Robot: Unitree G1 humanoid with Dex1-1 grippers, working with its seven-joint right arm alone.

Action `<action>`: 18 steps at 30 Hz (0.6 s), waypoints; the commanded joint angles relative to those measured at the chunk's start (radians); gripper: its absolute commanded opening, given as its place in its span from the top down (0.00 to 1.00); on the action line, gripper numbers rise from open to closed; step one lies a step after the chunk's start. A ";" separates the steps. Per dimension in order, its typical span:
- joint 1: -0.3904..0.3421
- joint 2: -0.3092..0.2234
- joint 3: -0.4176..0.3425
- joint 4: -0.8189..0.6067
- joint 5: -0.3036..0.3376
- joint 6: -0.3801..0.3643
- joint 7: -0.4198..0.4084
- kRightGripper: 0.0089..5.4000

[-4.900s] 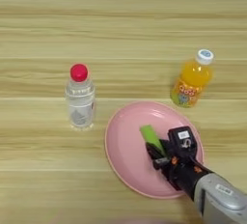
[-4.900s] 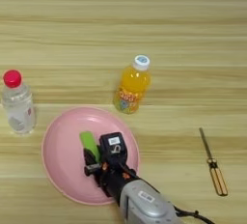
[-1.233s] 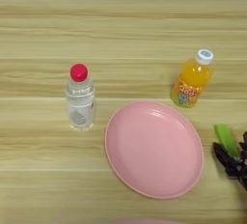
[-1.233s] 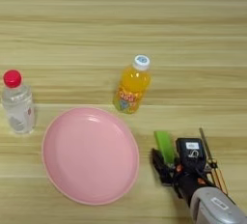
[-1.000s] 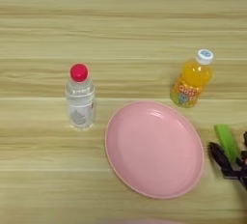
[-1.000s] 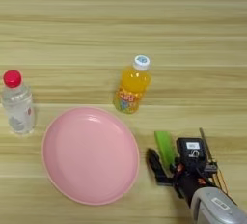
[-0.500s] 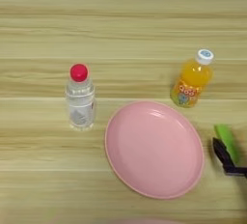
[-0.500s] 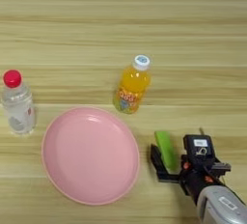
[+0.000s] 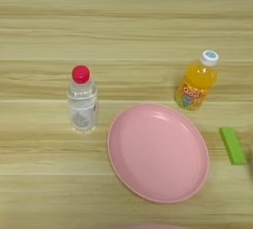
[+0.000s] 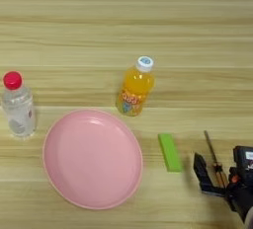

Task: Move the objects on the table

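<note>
The bright-green block [image 10: 169,152] lies flat on the wooden table [image 10: 148,25], just right of the pink plate, with nothing touching it; it also shows near the right edge of the left eye view [image 9: 232,145]. The slim screwdriver [image 10: 214,160] lies further right, shaft pointing away, its orange-and-black handle near me. My right gripper [image 10: 220,179] enters at the bottom right corner of the right eye view only. It is open, one black finger [image 10: 201,172] standing left of the screwdriver handle and well right of the block.
A round pink plate [image 10: 92,158] with nothing on it sits at the front middle. A red-capped clear bottle [image 10: 17,105] stands upright to its left, and an orange juice bottle [image 10: 134,87] stands upright behind the plate's right edge.
The green block went from the plate to the table on its right in my gripper. The gripper then opened, left the block lying there and shifted right towards the screwdriver.
</note>
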 commanded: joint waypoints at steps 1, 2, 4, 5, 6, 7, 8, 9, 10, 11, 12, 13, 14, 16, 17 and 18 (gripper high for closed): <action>0.009 -0.028 -0.030 0.011 -0.013 -0.069 0.000 0.01; 0.013 -0.028 -0.030 0.016 -0.014 -0.073 0.001 0.01; 0.021 -0.027 -0.025 0.023 -0.016 -0.080 0.002 0.01; 0.023 -0.026 -0.023 0.026 -0.017 -0.083 0.003 0.01; 0.023 -0.025 -0.023 0.035 -0.017 -0.087 0.003 0.01; 0.023 -0.025 -0.022 0.042 -0.015 -0.088 0.004 0.01; 0.022 -0.024 -0.022 0.049 -0.013 -0.089 0.004 0.01; 0.022 -0.024 -0.021 0.053 -0.013 -0.091 0.004 0.01; 0.023 -0.023 -0.020 0.059 -0.013 -0.094 0.004 0.01; 0.024 -0.023 -0.020 0.063 -0.013 -0.097 0.005 0.01; 0.025 -0.022 -0.020 0.067 -0.014 -0.099 0.005 0.01; 0.026 -0.022 -0.019 0.071 -0.015 -0.102 0.005 0.01; 0.026 -0.021 -0.018 0.074 -0.016 -0.104 0.005 0.01; 0.027 -0.020 -0.017 0.084 -0.017 -0.108 0.006 0.01; 0.027 -0.020 -0.016 0.090 -0.017 -0.111 0.006 0.01; 0.024 -0.014 -0.019 0.096 -0.002 -0.104 0.010 0.01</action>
